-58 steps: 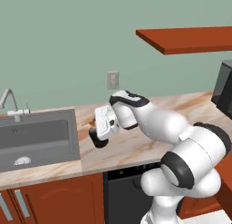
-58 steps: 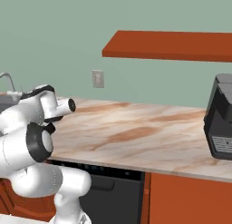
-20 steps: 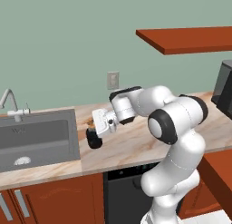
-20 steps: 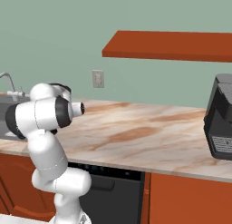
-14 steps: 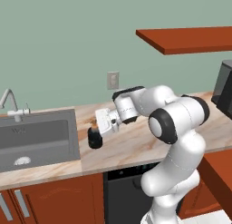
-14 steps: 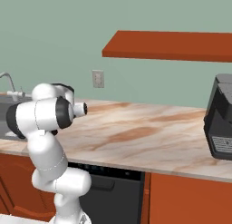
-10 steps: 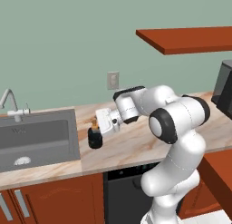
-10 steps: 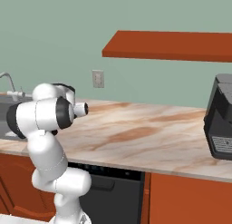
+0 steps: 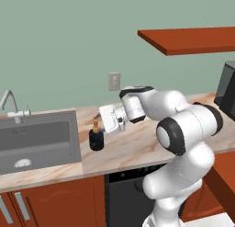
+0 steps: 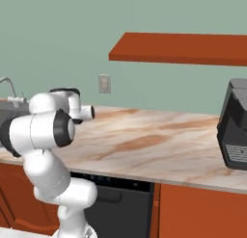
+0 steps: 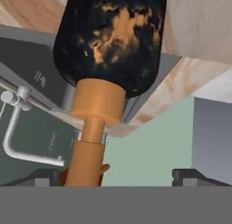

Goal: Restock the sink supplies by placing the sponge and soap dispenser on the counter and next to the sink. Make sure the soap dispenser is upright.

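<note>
You will find the soap dispenser (image 9: 96,139) standing upright on the counter (image 9: 137,145), just right of the sink (image 9: 36,139). Your gripper (image 9: 98,118) is just to the right of its pump top, jaws spread and holding nothing.

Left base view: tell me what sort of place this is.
A simulated kitchen: a marble-look counter over red-brown cabinets, a recessed grey sink with a faucet, and a black coffee machine at the far end.
</note>
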